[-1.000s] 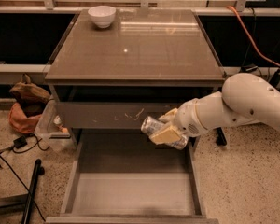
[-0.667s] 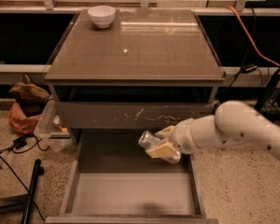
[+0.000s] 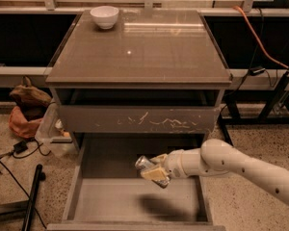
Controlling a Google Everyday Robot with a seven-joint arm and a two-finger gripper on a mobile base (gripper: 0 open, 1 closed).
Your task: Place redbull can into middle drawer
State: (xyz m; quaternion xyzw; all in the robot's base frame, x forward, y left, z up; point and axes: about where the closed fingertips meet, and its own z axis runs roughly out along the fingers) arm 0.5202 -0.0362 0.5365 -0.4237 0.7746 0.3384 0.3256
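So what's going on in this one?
The robot's white arm reaches in from the right. Its gripper holds a slim shiny silver drink can, tilted, above the open wide shallow grey-brown drawer. The can has not yet been set on the drawer's floor. A white bowl sits at the back left of the cabinet top.

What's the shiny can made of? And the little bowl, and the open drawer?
The redbull can, held in the gripper over the open drawer, looks like metal: silvery, with bright glints. The white bowl is glossy, probably ceramic, maybe plastic. The drawer looks like smooth, matte grey-brown board or metal; hard to tell.
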